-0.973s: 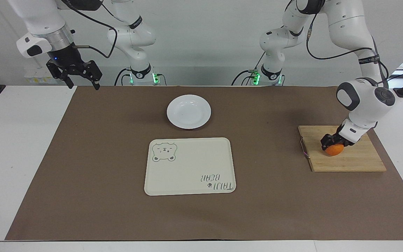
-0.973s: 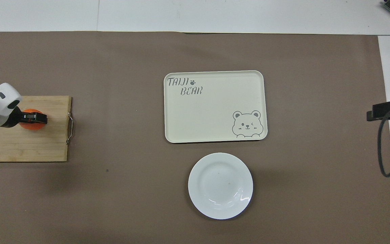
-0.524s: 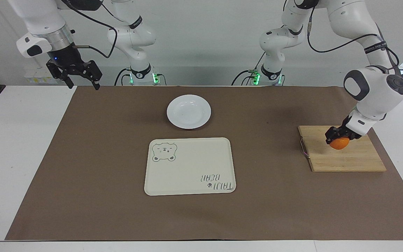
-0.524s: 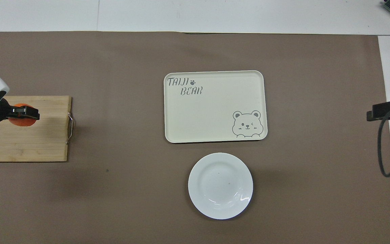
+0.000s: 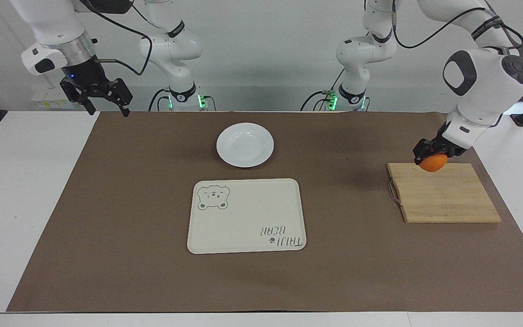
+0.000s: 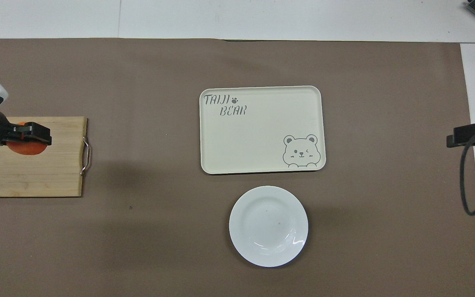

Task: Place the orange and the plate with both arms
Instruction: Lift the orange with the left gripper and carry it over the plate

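My left gripper is shut on the orange and holds it in the air over the wooden board. In the overhead view the left gripper covers most of the orange. The white plate lies empty on the brown mat, nearer to the robots than the tray; it also shows in the overhead view. My right gripper is open and empty, waiting raised over the mat's side at the right arm's end.
The cream tray with the bear drawing lies empty at the middle of the mat, also in the overhead view. The wooden board with a metal handle lies at the left arm's end. Two small arm bases with green lights stand by the table's edge.
My left gripper has lifted the orange off the wooden board and carried it up and toward the middle of the table. The right arm, plate and tray have not moved.
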`<state>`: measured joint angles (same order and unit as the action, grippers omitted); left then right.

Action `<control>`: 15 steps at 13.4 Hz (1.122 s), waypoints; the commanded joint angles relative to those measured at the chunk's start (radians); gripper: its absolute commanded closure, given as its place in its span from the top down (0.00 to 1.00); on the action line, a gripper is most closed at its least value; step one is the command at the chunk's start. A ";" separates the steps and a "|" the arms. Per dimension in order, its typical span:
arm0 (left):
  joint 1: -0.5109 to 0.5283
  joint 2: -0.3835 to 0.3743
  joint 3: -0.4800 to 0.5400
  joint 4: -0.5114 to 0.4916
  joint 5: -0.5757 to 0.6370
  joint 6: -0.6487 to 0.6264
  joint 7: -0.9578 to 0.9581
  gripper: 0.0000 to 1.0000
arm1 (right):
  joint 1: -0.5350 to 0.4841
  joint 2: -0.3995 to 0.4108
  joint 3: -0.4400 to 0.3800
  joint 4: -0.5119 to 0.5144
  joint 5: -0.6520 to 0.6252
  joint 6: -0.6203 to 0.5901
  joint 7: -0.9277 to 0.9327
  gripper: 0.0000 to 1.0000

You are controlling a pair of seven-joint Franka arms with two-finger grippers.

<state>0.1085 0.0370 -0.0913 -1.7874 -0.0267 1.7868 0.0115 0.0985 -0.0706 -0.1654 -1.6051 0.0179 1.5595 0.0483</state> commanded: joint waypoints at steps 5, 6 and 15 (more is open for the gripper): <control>-0.052 -0.008 -0.004 0.149 0.013 -0.175 -0.047 0.00 | -0.008 -0.031 0.006 -0.039 -0.009 0.016 -0.015 1.00; -0.076 -0.011 -0.004 0.142 0.011 -0.173 -0.073 0.00 | -0.008 -0.031 0.006 -0.039 -0.009 0.016 -0.015 1.00; -0.338 -0.035 -0.007 0.071 -0.042 -0.109 -0.405 0.00 | -0.010 -0.031 0.004 -0.039 -0.009 0.016 -0.016 1.00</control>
<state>-0.1870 0.0310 -0.1149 -1.6726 -0.0475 1.6436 -0.3485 0.0985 -0.0727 -0.1657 -1.6097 0.0179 1.5595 0.0483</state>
